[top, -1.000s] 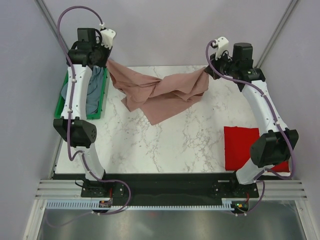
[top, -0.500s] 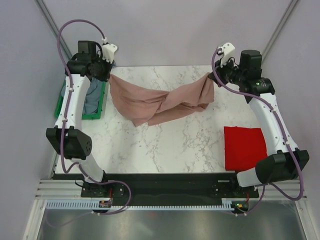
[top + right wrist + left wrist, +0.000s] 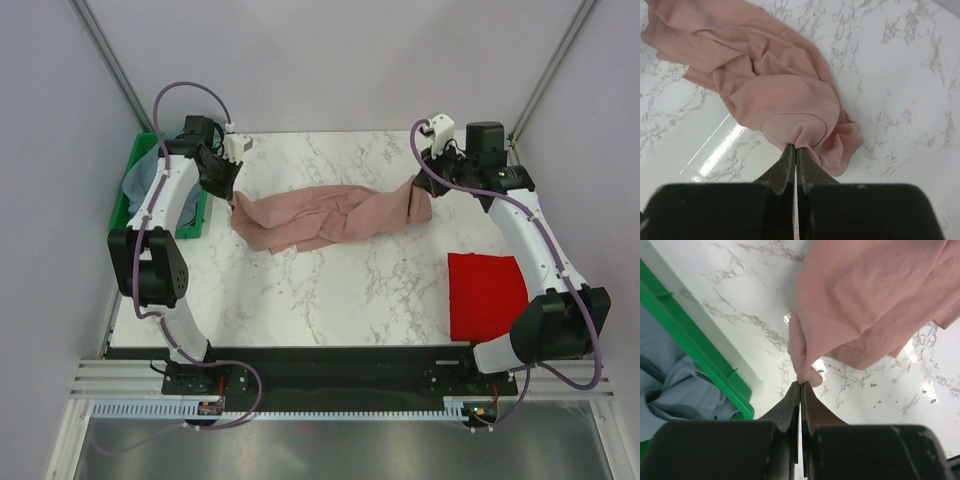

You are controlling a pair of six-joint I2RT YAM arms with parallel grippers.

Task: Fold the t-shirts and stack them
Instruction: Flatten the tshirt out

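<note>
A dusty-pink t-shirt [image 3: 325,215] lies twisted and bunched across the far half of the marble table. My left gripper [image 3: 232,197] is shut on its left end [image 3: 805,367], low over the tabletop. At the other end, my right gripper [image 3: 420,185] is shut on a pinch of the pink cloth [image 3: 795,125]. A folded red t-shirt [image 3: 487,295] rests flat at the table's right side. A grey-blue t-shirt [image 3: 675,385] sits in the green bin [image 3: 135,165] at the left.
The green bin's rim [image 3: 700,355] runs close beside my left gripper. Grey walls and metal posts enclose the table on three sides. The arm bases stand at the near edge.
Both grippers have come down and toward the near side with the pink t-shirt. The cloth, which hung stretched between them, now lies bunched on the table.
</note>
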